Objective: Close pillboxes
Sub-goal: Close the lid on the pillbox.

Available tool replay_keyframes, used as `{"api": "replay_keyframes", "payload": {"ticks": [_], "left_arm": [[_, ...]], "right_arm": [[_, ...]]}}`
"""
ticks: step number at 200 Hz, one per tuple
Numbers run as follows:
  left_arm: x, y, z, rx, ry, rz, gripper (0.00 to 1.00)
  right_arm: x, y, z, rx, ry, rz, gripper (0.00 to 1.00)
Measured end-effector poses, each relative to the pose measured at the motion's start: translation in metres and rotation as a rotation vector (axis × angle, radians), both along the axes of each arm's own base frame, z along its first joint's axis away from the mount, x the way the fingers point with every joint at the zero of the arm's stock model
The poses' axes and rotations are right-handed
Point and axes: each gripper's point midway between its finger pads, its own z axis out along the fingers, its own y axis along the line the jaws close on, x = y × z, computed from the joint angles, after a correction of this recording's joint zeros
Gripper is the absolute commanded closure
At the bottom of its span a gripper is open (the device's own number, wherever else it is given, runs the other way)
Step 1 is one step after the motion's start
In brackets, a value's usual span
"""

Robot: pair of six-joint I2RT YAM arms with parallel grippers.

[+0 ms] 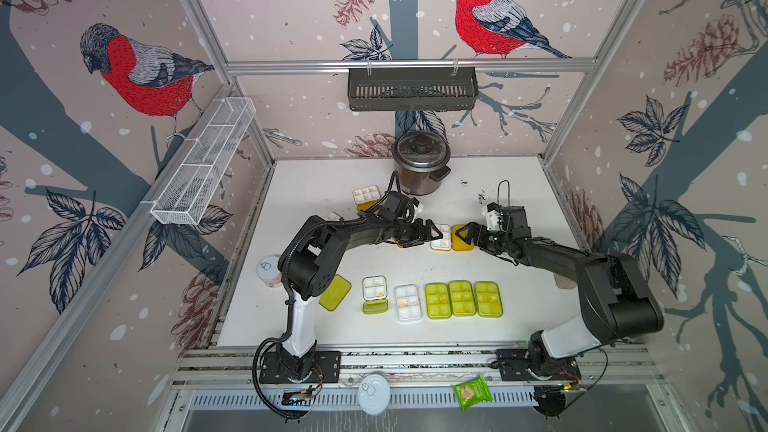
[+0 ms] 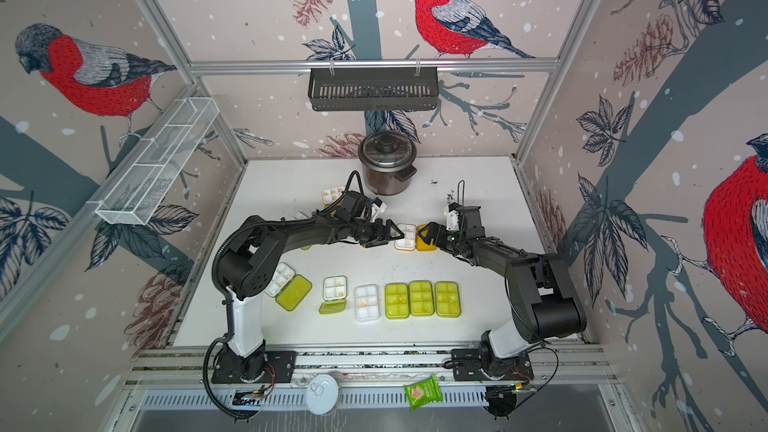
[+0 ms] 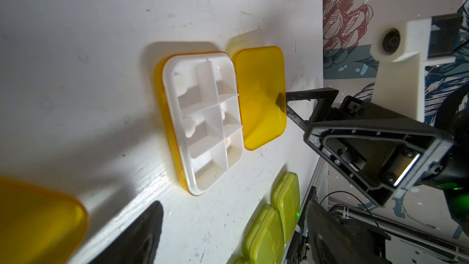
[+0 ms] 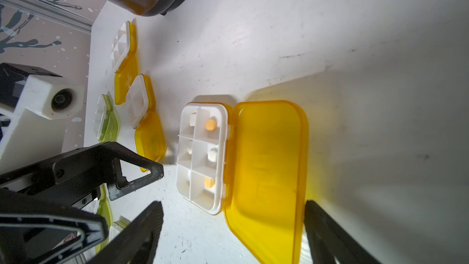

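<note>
An open pillbox [image 1: 441,238] is seen at the middle of the counter [image 1: 528,284], between the two pincers. Its long axis is laid from the far edge toward the near edge, slightly skewed. The white six-compartment tray [image 4: 200,153] is turned face up, and a few pills [image 4: 211,124] are seen in it. The orange lid [image 4: 266,161] is folded out toward the right edge, with the hinge along the tray's long side.

The right pincer [image 4: 233,205] is spread wide over the lid. One of its fingers [image 3: 309,95] is brought up to the lid's free long edge, and nothing is clamped. The left pincer [image 3: 233,203] is spread wide and empty, just beside the tray on the side toward the left edge.

Near the near edge, three shut green pillboxes [image 1: 462,299] are lined up side by side, their long axes likewise laid far to near.
</note>
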Motion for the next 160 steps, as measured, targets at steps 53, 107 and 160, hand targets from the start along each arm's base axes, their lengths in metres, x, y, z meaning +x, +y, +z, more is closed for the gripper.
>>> {"api": "replay_keyframes", "payload": {"ticks": [53,107,160], "left_arm": [[-0.005,-0.004,-0.008,0.004,0.021,-0.018,0.12],[-0.01,-0.008,-0.006,-0.011,0.029,-0.038,0.12],[-0.017,-0.014,-0.008,-0.019,0.049,-0.057,0.13]], "right_arm": [[0.0,0.007,0.006,0.004,-0.024,0.018,0.13],[0.002,0.011,0.018,0.009,-0.056,0.027,0.13],[0.005,0.022,0.029,0.017,-0.083,0.052,0.13]]}}
